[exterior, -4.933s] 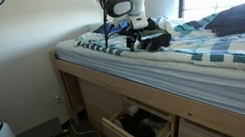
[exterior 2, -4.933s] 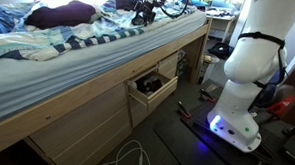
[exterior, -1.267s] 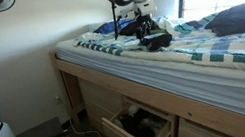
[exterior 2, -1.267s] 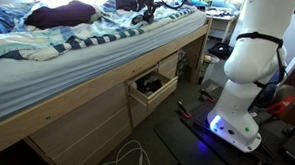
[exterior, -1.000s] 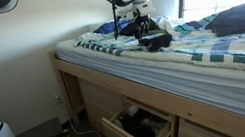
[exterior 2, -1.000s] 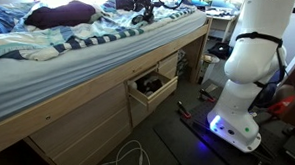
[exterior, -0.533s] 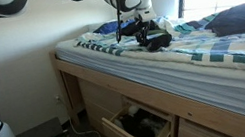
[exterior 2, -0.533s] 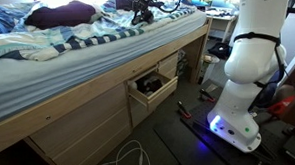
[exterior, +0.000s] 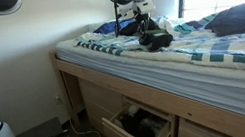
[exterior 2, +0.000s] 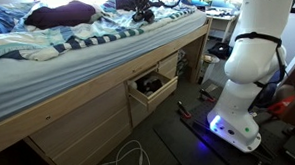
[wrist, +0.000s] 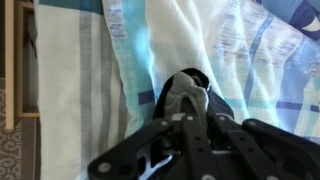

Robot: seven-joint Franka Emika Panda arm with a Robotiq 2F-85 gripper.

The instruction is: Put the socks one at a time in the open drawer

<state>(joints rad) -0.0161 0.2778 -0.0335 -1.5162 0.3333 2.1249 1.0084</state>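
Wrist view showed the gripper [wrist: 190, 104] with its fingers pressed together, pinching one black sock [wrist: 178, 85] that lay on the blue-and-white striped bedding [wrist: 80, 90]. Faint printed marks on that bedding were too blurred to read. In an exterior view, the sock belonged to a small dark heap of socks [exterior: 157, 41] on the bed, higher than the drawer [exterior: 117, 133]; their number could not be counted. One drawer stood open, holding dark items [exterior: 145, 125] of indistinct kind and number. One navy pillow [exterior: 243, 19] lay well apart from the drawer.
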